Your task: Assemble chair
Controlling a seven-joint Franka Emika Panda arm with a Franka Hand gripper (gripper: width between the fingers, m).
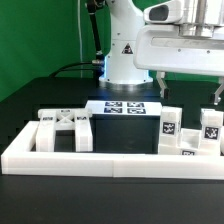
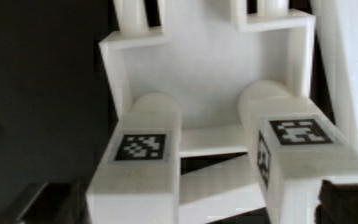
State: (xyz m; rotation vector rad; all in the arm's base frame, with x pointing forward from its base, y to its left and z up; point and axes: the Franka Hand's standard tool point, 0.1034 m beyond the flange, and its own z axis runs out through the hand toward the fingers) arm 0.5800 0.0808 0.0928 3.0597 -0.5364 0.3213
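The chair lies in loose white parts. An X-braced frame (image 1: 64, 131) stands at the exterior view's left, behind the border wall. Two upright tagged pieces (image 1: 168, 126) (image 1: 211, 130) and a small tagged one (image 1: 190, 152) stand at the right. My gripper (image 1: 189, 92) hangs just above those right-hand pieces, open, fingers wide apart with nothing between them. In the wrist view, two tagged posts (image 2: 144, 145) (image 2: 300, 135) rise toward the camera over a flat slotted white panel (image 2: 194, 60). The gripper (image 2: 190, 208) straddles them, its dark fingers (image 2: 34, 205) showing only at the picture's corners.
A long low white border wall (image 1: 100, 160) runs along the front. The marker board (image 1: 124, 107) lies mid-table, in front of the arm's white base (image 1: 125, 55). The table is black, with a green backdrop behind.
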